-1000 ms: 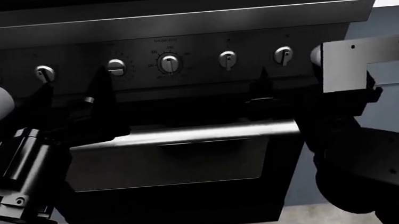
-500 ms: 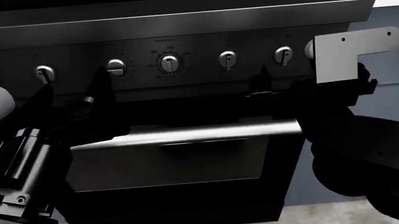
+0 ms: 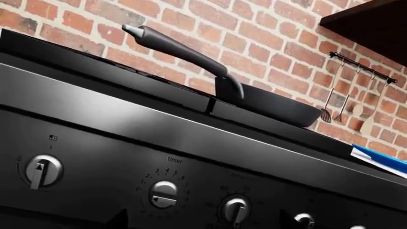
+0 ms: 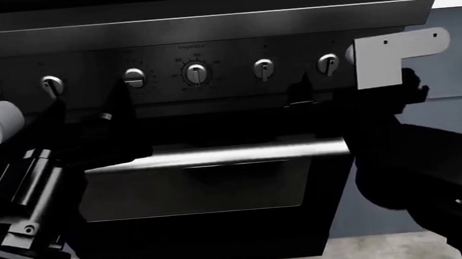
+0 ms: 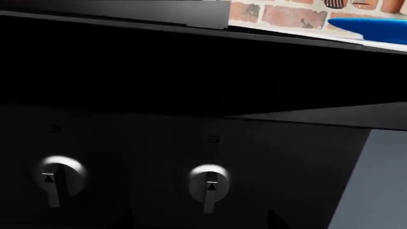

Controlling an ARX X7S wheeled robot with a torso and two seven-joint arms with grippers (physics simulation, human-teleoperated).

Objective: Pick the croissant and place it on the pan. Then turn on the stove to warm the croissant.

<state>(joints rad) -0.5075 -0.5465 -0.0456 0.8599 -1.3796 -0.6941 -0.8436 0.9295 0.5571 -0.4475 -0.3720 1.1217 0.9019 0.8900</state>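
Observation:
The black stove [image 4: 206,26] fills the head view, with a row of silver knobs [image 4: 197,74] above its steel bar handle [image 4: 216,156]. The dark pan [image 3: 279,107] sits on the cooktop, its long black handle [image 3: 178,47] reaching out; its inside is hidden from below. The croissant is out of view. My left gripper [image 4: 85,97] is open just before the knob panel, its fingertips [image 3: 117,220] wide apart below the timer knob [image 3: 164,194]. My right gripper [image 4: 328,88] is open too, near the rightmost knob [image 5: 208,183] without touching it.
A bright blue plate [image 5: 369,26] lies on the counter right of the stove. Grey-blue cabinet front [image 4: 453,124] stands beside the stove's right edge. Utensils hang on a rail [image 3: 362,69] against the brick wall. A white bracket [image 4: 390,58] on my right arm covers the panel's right end.
My right arm has moved up and to the left, closer to the rightmost knob. The left arm has shifted slightly to the right. Both grippers stay open.

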